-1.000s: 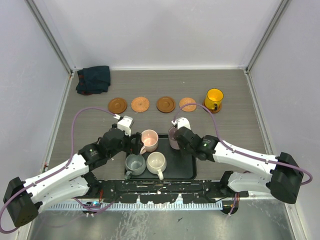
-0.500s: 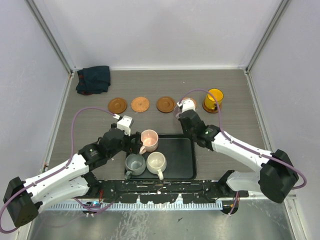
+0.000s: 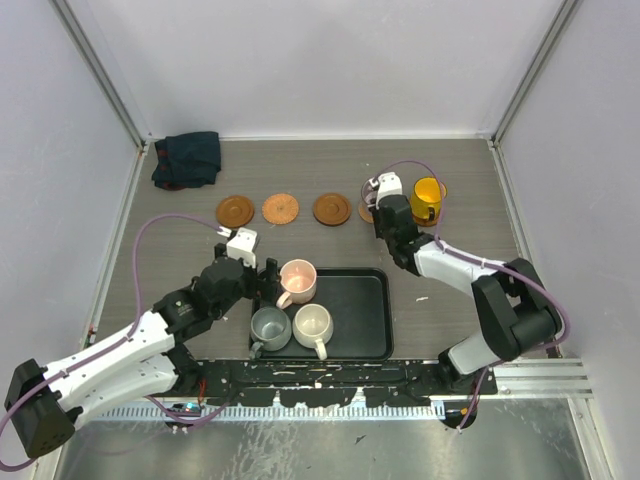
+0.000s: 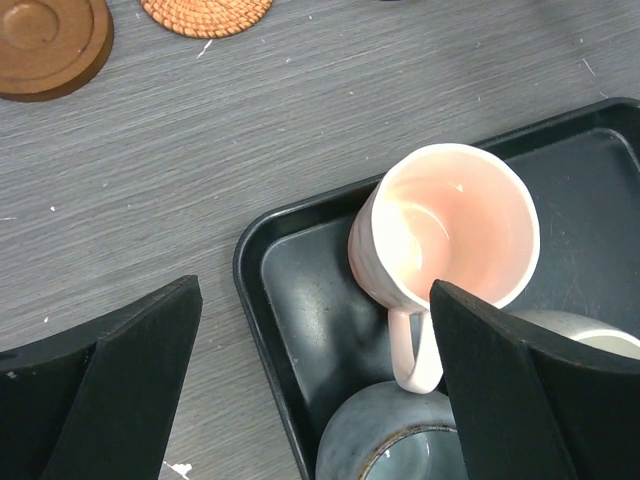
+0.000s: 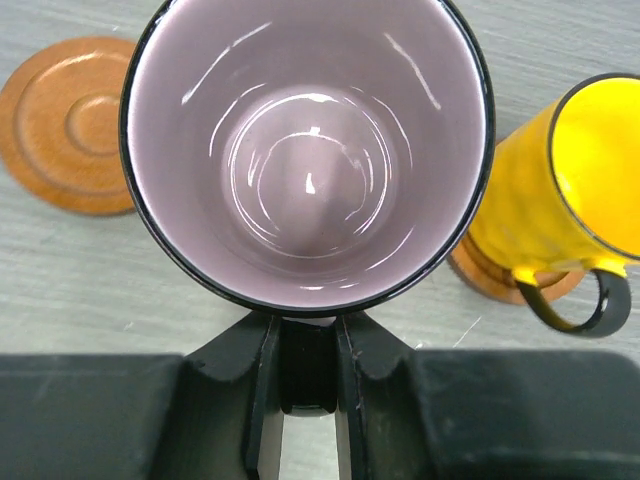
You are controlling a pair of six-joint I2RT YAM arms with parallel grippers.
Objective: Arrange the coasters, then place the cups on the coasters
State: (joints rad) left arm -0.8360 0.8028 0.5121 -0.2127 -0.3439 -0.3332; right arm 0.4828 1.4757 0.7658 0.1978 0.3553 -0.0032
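Mauve cup, glossy glaze (round-mouthed), woven coaster

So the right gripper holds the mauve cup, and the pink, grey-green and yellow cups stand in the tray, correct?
No: the third cup in the tray is the cream-white cup, not yellow. The yellow cup stands on a coaster outside it, as the top view shows.

On the left, stretched forward and inward, wrist tilted down, left gripper spread wide; on the right, extended far forward with elbow folded, right gripper pinched narrow on the handle of the mauve cup, held upright.
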